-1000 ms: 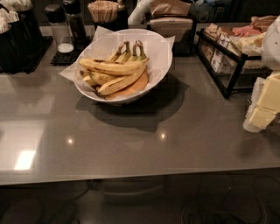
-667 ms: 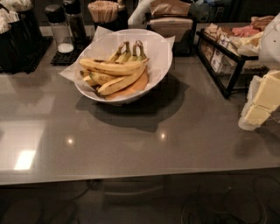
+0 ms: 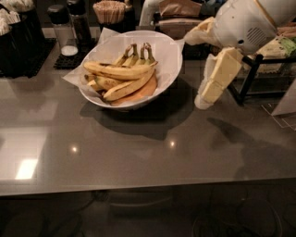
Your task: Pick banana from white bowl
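Note:
The white bowl (image 3: 170, 65), lined with crinkled white paper, stands at the back of the grey counter. It holds several bananas. The long bruised banana (image 3: 118, 71) lies across the top of the pile, with a cleaner bunch with upright stems (image 3: 138, 53) behind it. My gripper (image 3: 206, 95) hangs from the white arm (image 3: 245, 21), pointing down and to the left. It is just right of the bowl, above the counter and clear of the rim, and it holds nothing.
Shakers (image 3: 62, 28) and a holder of sticks (image 3: 110, 11) stand behind the bowl. A black caddy (image 3: 18, 37) is at the back left and a black wire rack (image 3: 252, 74) at the right, behind my arm. The counter's front edge (image 3: 138, 187) runs across below.
My gripper has moved left from the right edge of the view to just beside the bowl. The bowl and bananas have not moved.

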